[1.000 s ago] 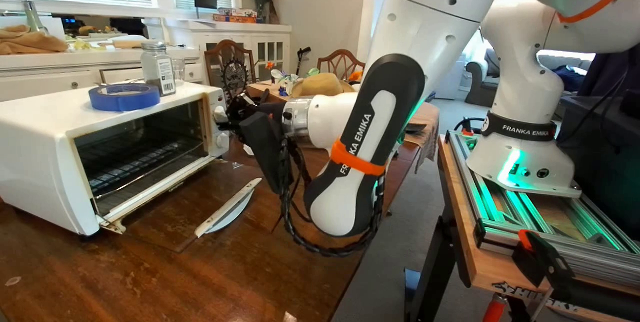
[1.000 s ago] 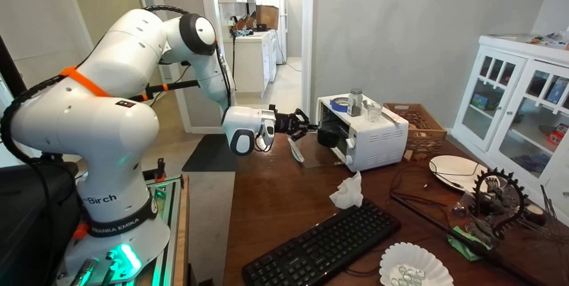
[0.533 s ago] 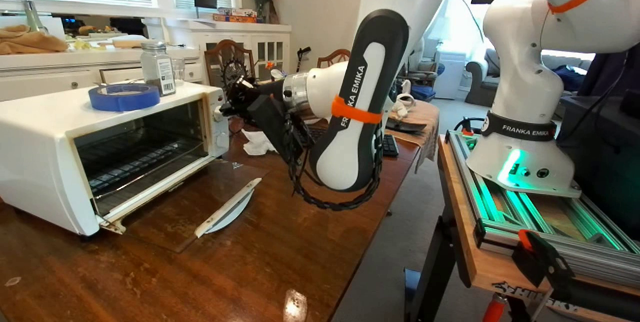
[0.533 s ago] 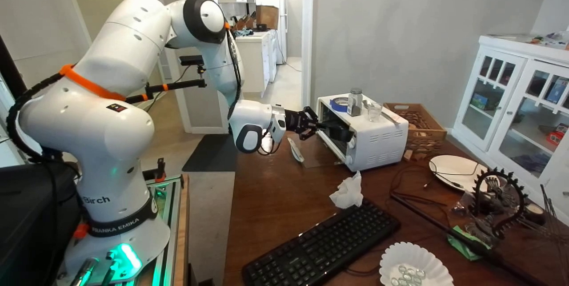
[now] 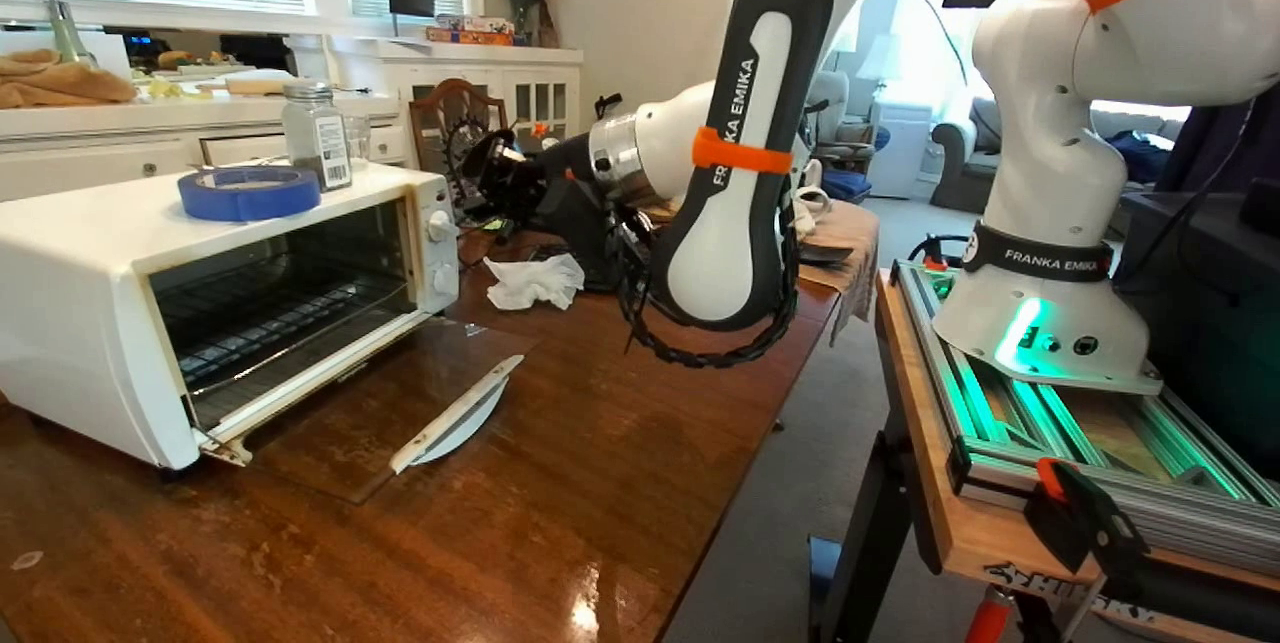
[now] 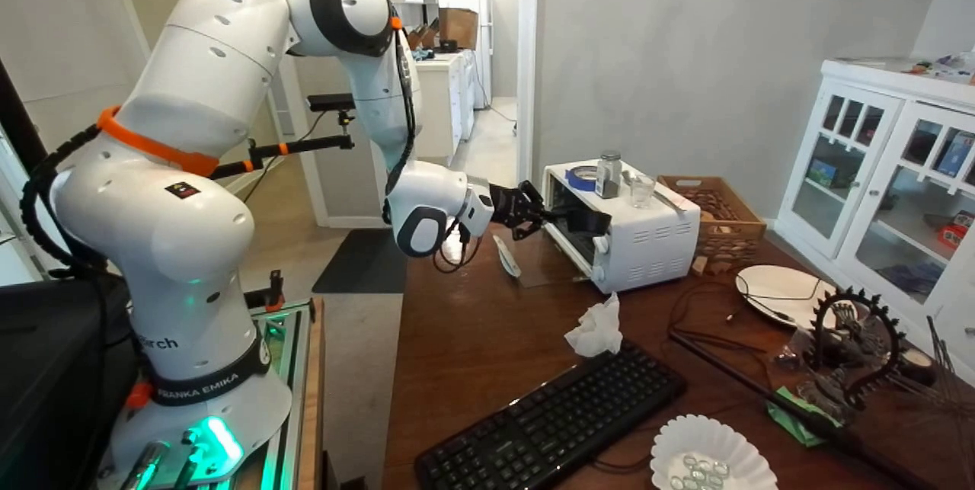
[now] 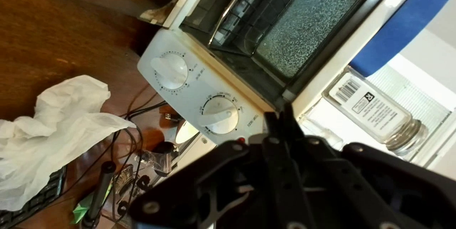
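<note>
- One toaster oven (image 5: 80, 323) on the surface (image 5: 300, 563); door (image 5: 390, 408) fully lowered, rack (image 5: 275, 328) within: opening appears complete.
- One end effector (image 7: 279, 112), clenched, a black object with a thin handle between its tips, near the control panel (image 7: 196, 92); contact unclear.
- Two knobs (image 7: 220, 115), neither gripped.

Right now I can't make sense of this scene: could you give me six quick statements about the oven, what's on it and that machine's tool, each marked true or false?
1. The oven has its door open. True.
2. Blue tape rests on top of the oven, beside a jar. True.
3. The jar lies on its side. False: it stands upright.
4. The tool is shut. True.
5. The tool holds the tape. False: the tape lies on the oven.
6. The oven's outside is black. False: it is white.
</note>
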{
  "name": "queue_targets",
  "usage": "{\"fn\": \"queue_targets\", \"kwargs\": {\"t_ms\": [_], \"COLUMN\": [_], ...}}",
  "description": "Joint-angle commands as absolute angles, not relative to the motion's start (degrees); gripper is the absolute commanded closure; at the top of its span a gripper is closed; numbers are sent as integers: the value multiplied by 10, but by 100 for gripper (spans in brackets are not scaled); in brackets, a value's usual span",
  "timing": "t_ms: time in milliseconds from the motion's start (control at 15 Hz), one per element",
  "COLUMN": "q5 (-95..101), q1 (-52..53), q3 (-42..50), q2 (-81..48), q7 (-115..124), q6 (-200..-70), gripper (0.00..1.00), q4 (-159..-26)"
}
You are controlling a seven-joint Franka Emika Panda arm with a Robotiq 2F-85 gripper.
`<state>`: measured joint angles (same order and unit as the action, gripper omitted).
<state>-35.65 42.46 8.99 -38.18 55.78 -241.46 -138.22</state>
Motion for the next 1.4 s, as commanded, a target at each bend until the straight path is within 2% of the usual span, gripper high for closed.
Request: {"fn": "queue_targets", "kwargs": {"t_ms": [0,333,933,1333], "q5": [-334,-336,-119,-44], "q1": [327,237,254,242], "q3": [-8,-105,-9,37], "q2": [-325,-295,-303,-291], "q7": [467,407,678,769], "q6": [-2416,-2423,-2424,-2424], "gripper": [98,98,98,98], "q4": [-1428,-1469,-1403,-1366]}}
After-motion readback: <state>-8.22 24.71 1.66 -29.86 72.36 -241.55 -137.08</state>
